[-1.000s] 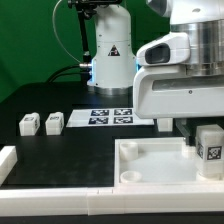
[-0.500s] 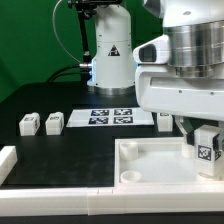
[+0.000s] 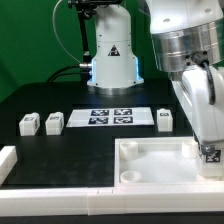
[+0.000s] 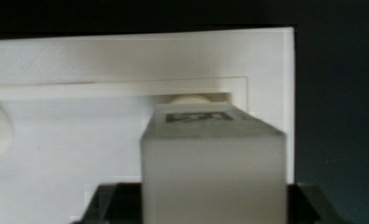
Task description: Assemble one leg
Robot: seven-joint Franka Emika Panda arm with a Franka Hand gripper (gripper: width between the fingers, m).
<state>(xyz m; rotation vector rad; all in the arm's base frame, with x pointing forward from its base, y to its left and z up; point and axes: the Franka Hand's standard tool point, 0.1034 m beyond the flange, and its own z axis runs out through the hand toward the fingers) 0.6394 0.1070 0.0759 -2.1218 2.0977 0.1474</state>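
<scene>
My gripper [image 3: 206, 138] is shut on a white leg [image 3: 211, 153], tilted, over the tray-like square part [image 3: 150, 168] at its corner on the exterior view's right. The leg's tag faces the camera. In the wrist view the leg [image 4: 207, 160] fills the space between my dark fingers [image 4: 113, 206], and its far end points at a round corner socket [image 4: 195, 100] of the white square part [image 4: 110, 80]. I cannot tell whether the leg touches the socket. Three more legs lie on the black table: two at the exterior view's left [image 3: 29, 124] [image 3: 54, 122], one by the marker board [image 3: 163, 118].
The marker board [image 3: 110, 116] lies at the back middle, in front of the robot base [image 3: 110, 60]. A white rail [image 3: 50, 192] runs along the front edge, and a white block [image 3: 6, 160] stands at the exterior view's left.
The wrist has turned and tilted, so the hand now slants. The held leg has turned about its own axis, staying at the same corner at about the same height. The leg by the marker board now shows fully.
</scene>
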